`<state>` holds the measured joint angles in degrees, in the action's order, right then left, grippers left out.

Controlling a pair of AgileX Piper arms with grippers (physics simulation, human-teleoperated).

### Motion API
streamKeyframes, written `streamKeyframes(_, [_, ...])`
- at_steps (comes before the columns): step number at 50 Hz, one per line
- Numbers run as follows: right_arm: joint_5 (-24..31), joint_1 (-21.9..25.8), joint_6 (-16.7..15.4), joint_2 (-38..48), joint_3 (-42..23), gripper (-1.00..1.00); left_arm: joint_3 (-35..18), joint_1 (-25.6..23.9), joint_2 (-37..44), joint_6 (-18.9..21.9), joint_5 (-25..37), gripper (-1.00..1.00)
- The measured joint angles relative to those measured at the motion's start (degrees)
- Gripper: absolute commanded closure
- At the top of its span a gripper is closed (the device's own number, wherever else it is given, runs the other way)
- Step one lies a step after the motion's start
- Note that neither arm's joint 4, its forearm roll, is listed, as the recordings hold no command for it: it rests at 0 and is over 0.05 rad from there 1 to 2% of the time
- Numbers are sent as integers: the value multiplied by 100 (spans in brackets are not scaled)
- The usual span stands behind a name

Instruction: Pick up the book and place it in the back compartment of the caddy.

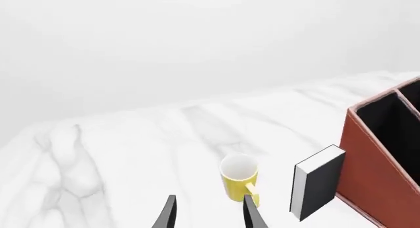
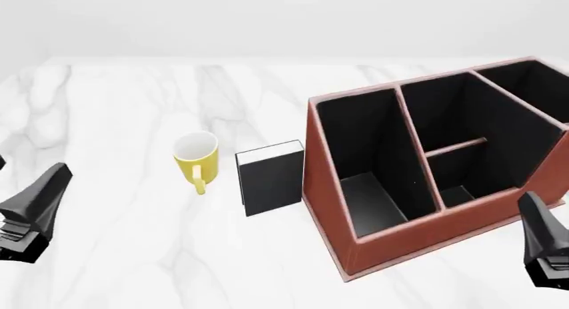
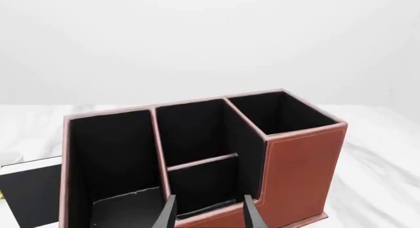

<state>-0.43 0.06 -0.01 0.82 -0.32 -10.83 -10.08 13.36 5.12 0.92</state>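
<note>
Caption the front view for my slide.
Black book stands between yellow mug and red-brown caddy, neither gripper touching it.

Yellow mug (image 2: 196, 157) upright on white marble table (image 2: 116, 116).
</note>
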Motion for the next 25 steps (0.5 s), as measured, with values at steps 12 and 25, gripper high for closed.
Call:
streamKeyframes(12, [-34,7,11,59,-3,-100,-1525,-567,1555,592,369,-100])
streamKeyframes(25, [-70,6,23,110,5,-100,-4220,-1305,3306,1548,1910,-100])
